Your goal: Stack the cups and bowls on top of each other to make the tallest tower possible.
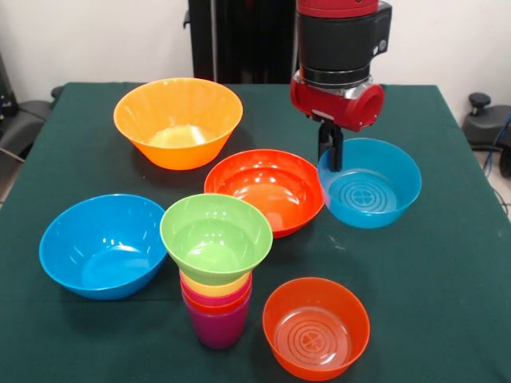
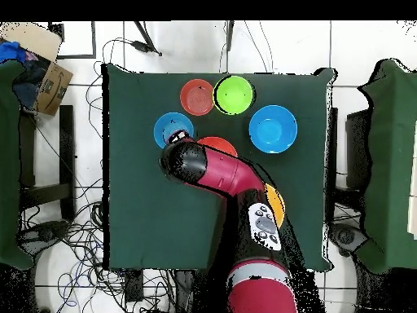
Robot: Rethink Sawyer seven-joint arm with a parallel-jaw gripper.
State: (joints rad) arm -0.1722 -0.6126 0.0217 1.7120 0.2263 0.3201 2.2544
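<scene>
Table (image 1: pixel 447 263): covered in dark green cloth, bearing every bowl and cup below except the small blue bowl.

Arm (image 1: pixel 339 48): red and black, reaching down over the table's 1 o'clock area in the front view; in the overhead view it is covering most of the large orange-yellow bowl and part of the red-orange bowl.

Large orange-yellow bowl (image 1: pixel 178 120): sitting upright at 11 o'clock in the front view, apart from the rest.

Large blue bowl (image 1: pixel 102 243): sitting upright at 8 o'clock, just beside the tower.

Wide red-orange bowl (image 1: pixel 267 190): sitting near the table's centre, its rim lying close to the small blue bowl and passing behind the green bowl.

Small blue bowl (image 1: pixel 371 183): held in the air by the gripper at 2 o'clock, ribbed rings showing on its floor.

Small translucent orange bowl (image 1: pixel 316 327): sitting at 5 o'clock, just beside the tower's foot.

Small green bowl (image 1: pixel 216 237): resting upright on top of the tower, wider than the cups beneath.

Tower (image 1: pixel 216 307): standing at 6 o'clock, a purple cup (image 1: pixel 217 329) at the base with crimson, orange-red and yellow rims nesting above it.

Gripper (image 1: pixel 330 159): hanging dark and narrow at the small blue bowl's 10 o'clock rim; its jaws are closed, gripping the rim.
</scene>
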